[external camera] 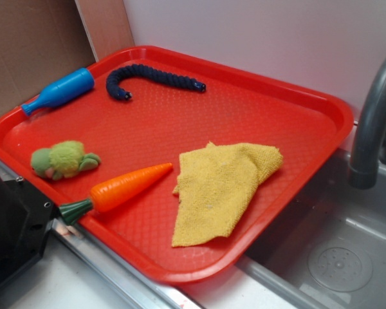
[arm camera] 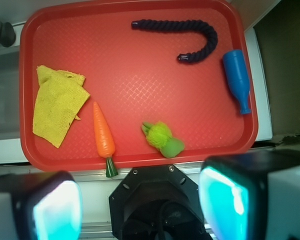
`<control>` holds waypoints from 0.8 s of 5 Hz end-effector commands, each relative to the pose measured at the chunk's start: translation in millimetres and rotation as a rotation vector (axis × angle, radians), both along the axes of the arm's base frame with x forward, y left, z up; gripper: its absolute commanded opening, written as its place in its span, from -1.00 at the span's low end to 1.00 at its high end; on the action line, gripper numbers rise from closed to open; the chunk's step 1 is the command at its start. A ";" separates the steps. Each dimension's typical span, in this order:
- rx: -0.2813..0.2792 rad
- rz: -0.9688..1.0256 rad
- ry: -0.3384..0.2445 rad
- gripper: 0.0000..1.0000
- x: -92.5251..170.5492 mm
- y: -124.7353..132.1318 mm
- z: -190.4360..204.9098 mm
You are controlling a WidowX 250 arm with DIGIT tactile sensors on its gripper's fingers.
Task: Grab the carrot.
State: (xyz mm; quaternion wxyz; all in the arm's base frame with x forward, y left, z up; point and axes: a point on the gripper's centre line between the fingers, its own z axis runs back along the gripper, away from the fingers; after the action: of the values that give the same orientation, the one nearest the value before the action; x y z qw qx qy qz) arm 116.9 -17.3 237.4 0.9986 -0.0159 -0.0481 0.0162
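The carrot [external camera: 125,187] [arm camera: 103,134] is glossy orange with a dark green stem. It lies on the red tray [external camera: 199,122] [arm camera: 135,85] near its front edge, the stem poking over the rim. My gripper [arm camera: 140,210] hangs high above the robot base, well back from the tray, open with nothing between its cyan-padded fingers [arm camera: 57,212]. In the exterior view the gripper is out of sight.
A yellow cloth [external camera: 222,187] [arm camera: 57,105] lies beside the carrot's tip. A fuzzy green plush [external camera: 63,159] [arm camera: 162,138], a blue bottle [external camera: 59,90] [arm camera: 237,80] and a dark blue rope [external camera: 151,77] [arm camera: 190,35] share the tray. A sink with a grey faucet [external camera: 376,116] is to the right.
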 end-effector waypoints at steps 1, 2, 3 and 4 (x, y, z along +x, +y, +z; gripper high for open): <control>0.000 0.000 0.000 1.00 0.0 0.0 0.0; -0.011 -0.055 0.005 1.00 4.5 -12.1 -50.0; -0.009 -0.073 -0.050 1.00 -1.0 -24.1 -99.6; 0.016 -0.063 0.043 1.00 7.6 -28.4 -147.9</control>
State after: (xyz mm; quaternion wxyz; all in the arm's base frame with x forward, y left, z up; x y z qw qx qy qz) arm 119.8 -44.6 83.9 0.9998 -0.0046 -0.0089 -0.0155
